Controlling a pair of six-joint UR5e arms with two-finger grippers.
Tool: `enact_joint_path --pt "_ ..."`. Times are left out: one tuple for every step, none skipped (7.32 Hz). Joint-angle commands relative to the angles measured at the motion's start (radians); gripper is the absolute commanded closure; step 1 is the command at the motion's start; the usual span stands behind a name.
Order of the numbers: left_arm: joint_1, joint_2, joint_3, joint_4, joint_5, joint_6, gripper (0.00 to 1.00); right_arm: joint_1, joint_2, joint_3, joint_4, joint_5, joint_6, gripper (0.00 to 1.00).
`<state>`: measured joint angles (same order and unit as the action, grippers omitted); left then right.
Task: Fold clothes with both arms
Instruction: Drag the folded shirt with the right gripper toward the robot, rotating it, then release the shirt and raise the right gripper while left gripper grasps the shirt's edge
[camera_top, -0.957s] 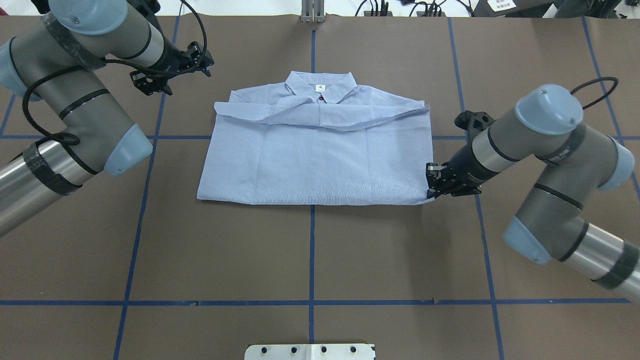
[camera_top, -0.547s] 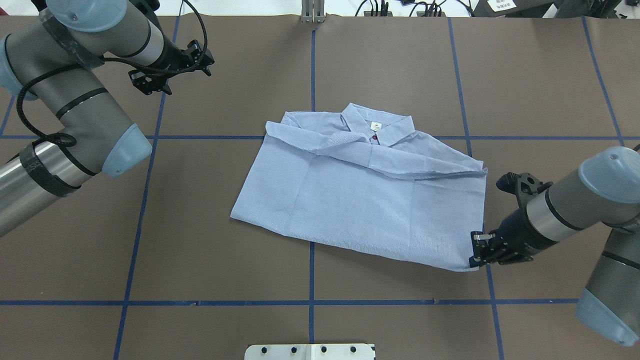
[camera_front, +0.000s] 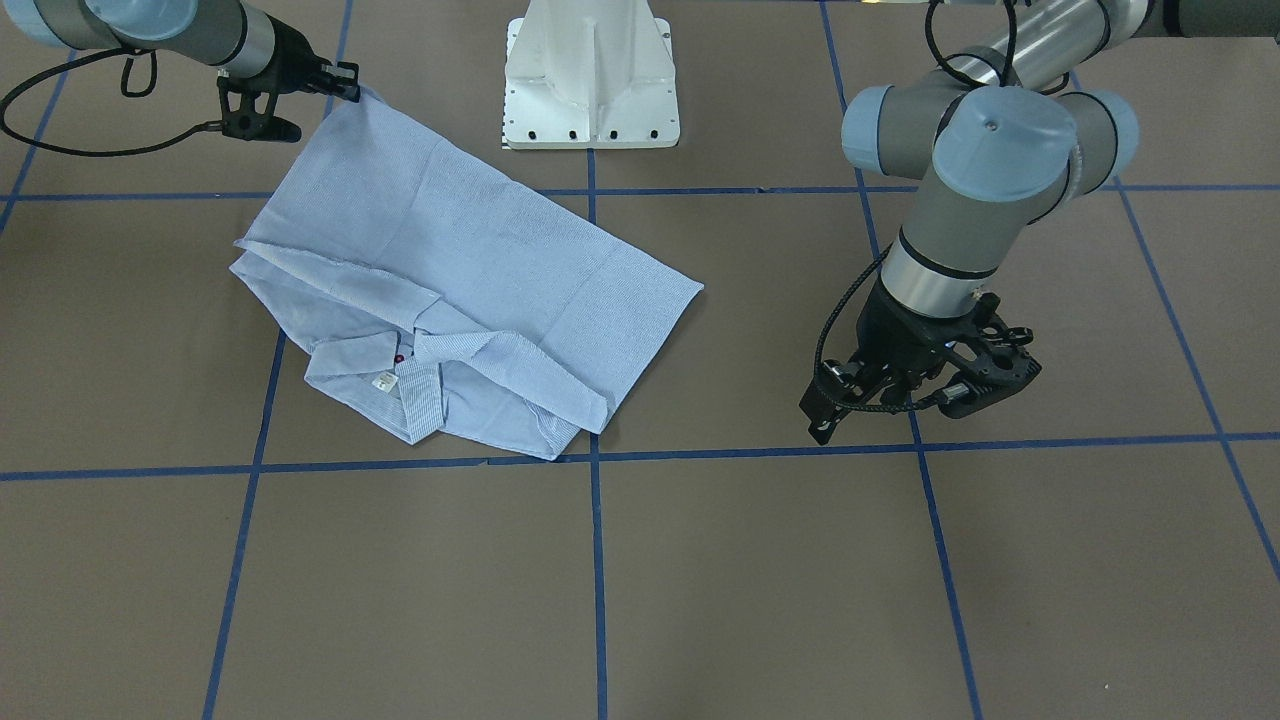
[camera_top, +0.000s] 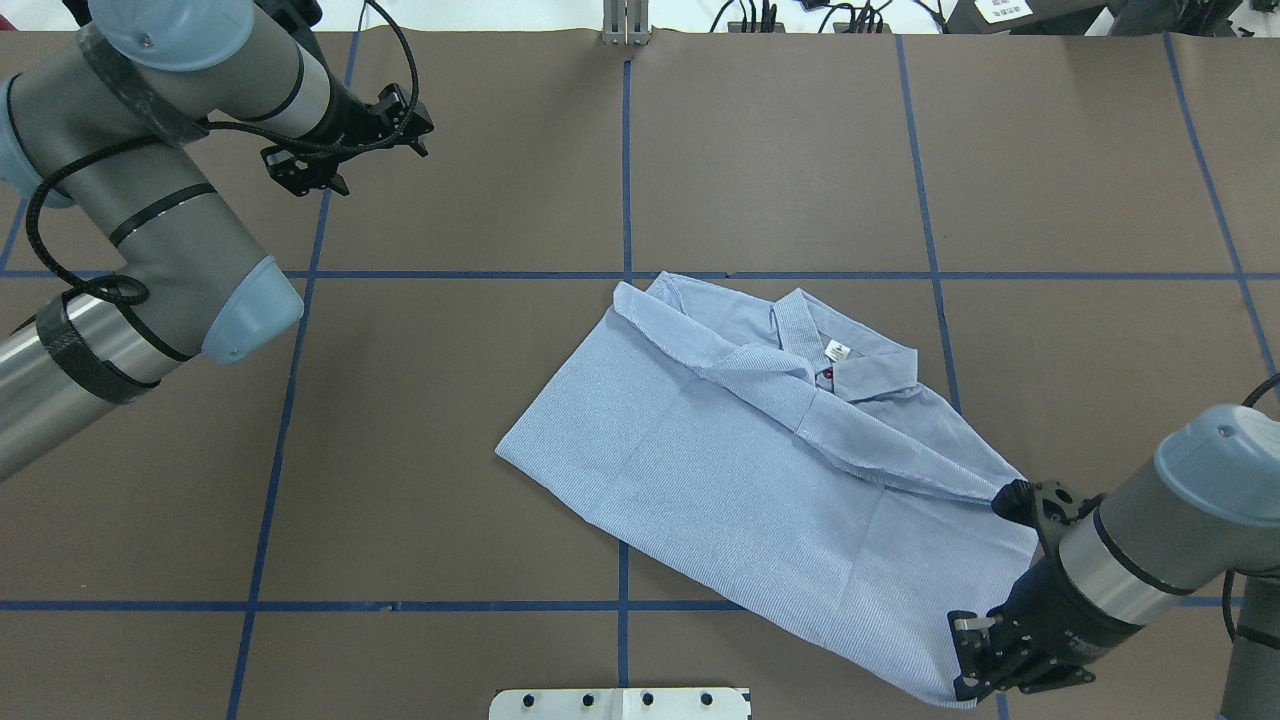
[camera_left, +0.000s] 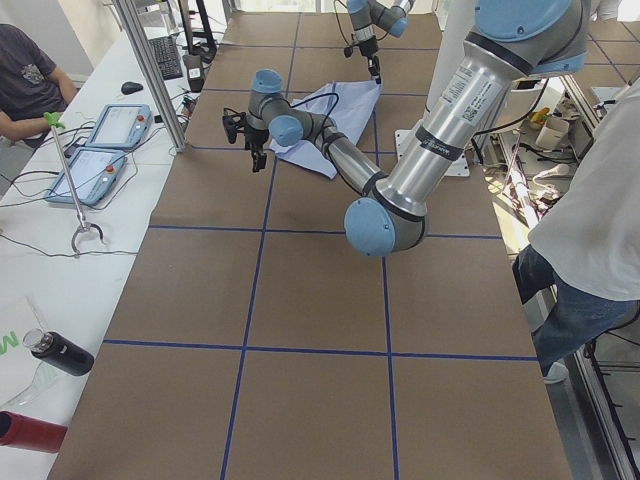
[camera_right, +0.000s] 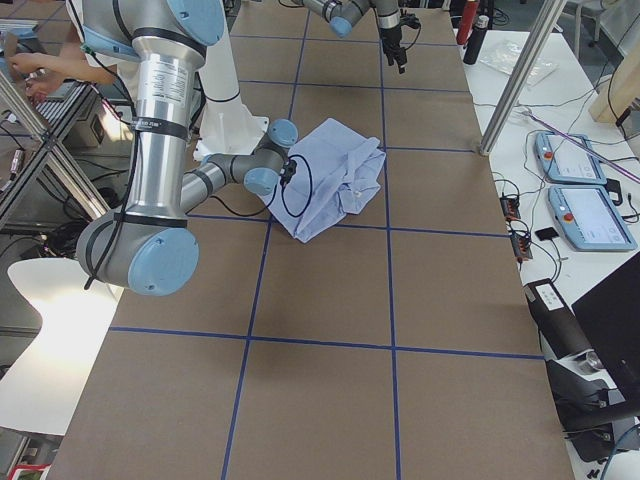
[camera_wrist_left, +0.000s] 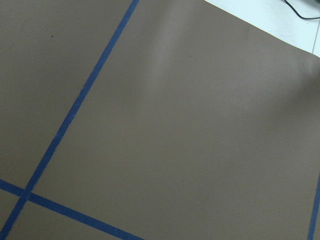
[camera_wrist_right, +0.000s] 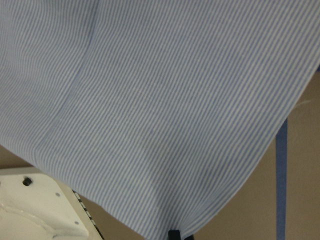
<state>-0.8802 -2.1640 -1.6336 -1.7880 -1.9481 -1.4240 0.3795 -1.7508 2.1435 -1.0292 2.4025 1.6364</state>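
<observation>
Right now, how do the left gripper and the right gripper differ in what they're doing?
The right gripper is shut on a corner of the shirt, while the left gripper is open and holds nothing. The right gripper sits close to the robot's base; the left gripper hangs farther out over the table, well apart from the shirt. Both are black two-finger grippers.

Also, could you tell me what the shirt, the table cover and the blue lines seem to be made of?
Shirt: thin woven cloth, probably cotton or a blend, matte; fine stripes and soft folds show.
Table cover: brown, near-matte sheet, perhaps paper or card; only a faint sheen.
Blue lines: likely adhesive tape; thin flat strips laid on the cover.
</observation>
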Motion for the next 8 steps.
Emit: enact_joint_path --pt "0.054 0.033 -0.038 -0.007 0.0 0.005 0.0 -0.019 0.014 0.01 0.001 -0.003 0.056 0.0" --pt "0.16 0.074 -0.128 -0.008 0.0 0.0 0.0 0.093 0.112 -0.017 0.001 -0.016 0.054 0.0" --pt "0.247 0.099 -0.219 -0.008 -0.002 -0.101 0.0 0.248 0.216 -0.06 0.001 -0.016 0.046 0.0" --pt "0.356 0.127 -0.276 -0.023 0.008 -0.245 0.01 0.353 0.259 -0.068 0.001 -0.02 0.042 0.0" --pt "0.468 0.121 -0.281 -0.031 0.082 -0.332 0.04 0.425 0.304 -0.068 0.001 -0.022 0.025 0.0" --pt "0.556 0.13 -0.267 -0.081 0.154 -0.373 0.05 0.455 0.324 -0.074 0.001 -0.032 -0.018 0.0" --pt "0.569 0.122 -0.22 -0.126 0.184 -0.403 0.06 0.457 0.33 -0.074 0.001 -0.072 -0.059 0.0" --pt "0.57 0.118 -0.192 -0.131 0.186 -0.415 0.06 0.457 0.332 -0.077 0.0 -0.086 -0.078 0.0"
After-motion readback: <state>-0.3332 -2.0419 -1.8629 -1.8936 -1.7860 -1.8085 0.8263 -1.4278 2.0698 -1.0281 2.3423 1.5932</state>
